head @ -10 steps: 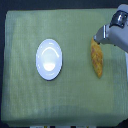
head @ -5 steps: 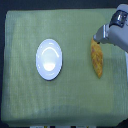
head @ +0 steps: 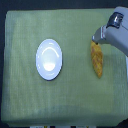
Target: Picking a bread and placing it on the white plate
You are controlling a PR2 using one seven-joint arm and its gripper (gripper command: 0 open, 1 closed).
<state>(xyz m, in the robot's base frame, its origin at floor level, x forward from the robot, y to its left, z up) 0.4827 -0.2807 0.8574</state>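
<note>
the bread (head: 97, 61) lies flat on the bench (head: 20, 100), over toward the exterior view's right, its long axis running roughly top to bottom in frame with a slight lean. golden orange-brown, rough crust, tapered at both ends. its upper end sits right under the gripper (head: 96, 39); the rest of the loaf is clear and fully in view.

the gripper comes in from the upper corner on the exterior view's right, grey and white, angled down toward the loaf's top tip. i see it touching or just over that tip, but i cannot tell which at this resolution. i also cannot tell how far the jaws are parted or whether they have any hold on the bread: the tip area is a dark blur.

the white plate (head: 49, 59) sits well apart from the bread, toward the exterior view's left of it, near the middle of the bench. round, glossy, nothing on it.

the bench is covered with a yellow-green woven cloth.
</note>
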